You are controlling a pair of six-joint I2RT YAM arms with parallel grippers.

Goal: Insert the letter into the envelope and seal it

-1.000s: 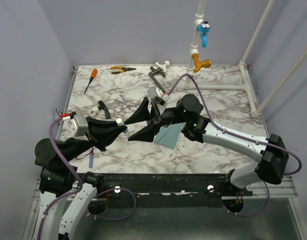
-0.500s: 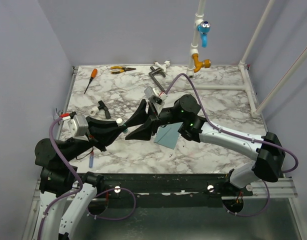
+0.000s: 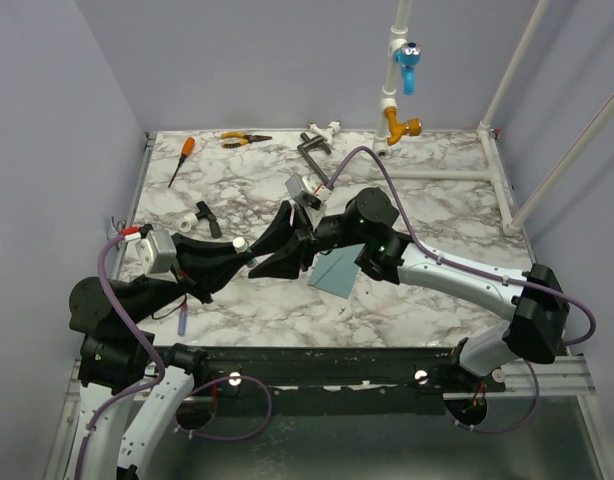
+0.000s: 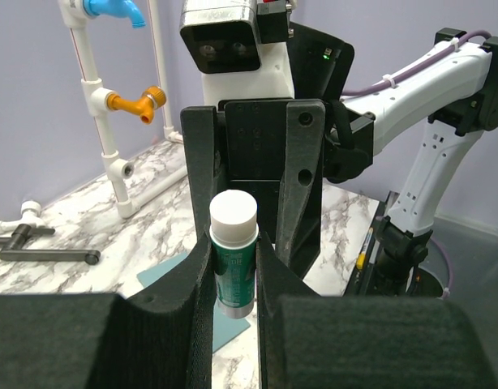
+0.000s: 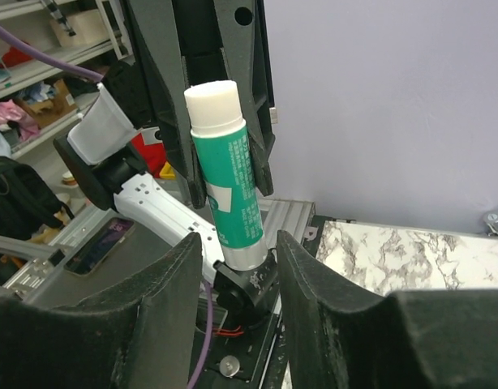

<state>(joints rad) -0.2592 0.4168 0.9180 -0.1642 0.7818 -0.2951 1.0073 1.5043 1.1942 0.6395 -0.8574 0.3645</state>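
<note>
Your left gripper (image 4: 233,279) is clamped on a green glue stick (image 4: 233,258). Facing it, your right gripper (image 5: 239,247) has its jaws parted either side of that stick, with gaps showing. Just beneath the right gripper's wrist, the envelope (image 3: 337,272) lies flat on the marble table (image 3: 437,220).

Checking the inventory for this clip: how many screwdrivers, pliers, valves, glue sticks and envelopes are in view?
screwdriver: 1
pliers: 1
valves: 2, blue valve and orange valve
glue stick: 1
envelope: 1
Total: 6
</note>
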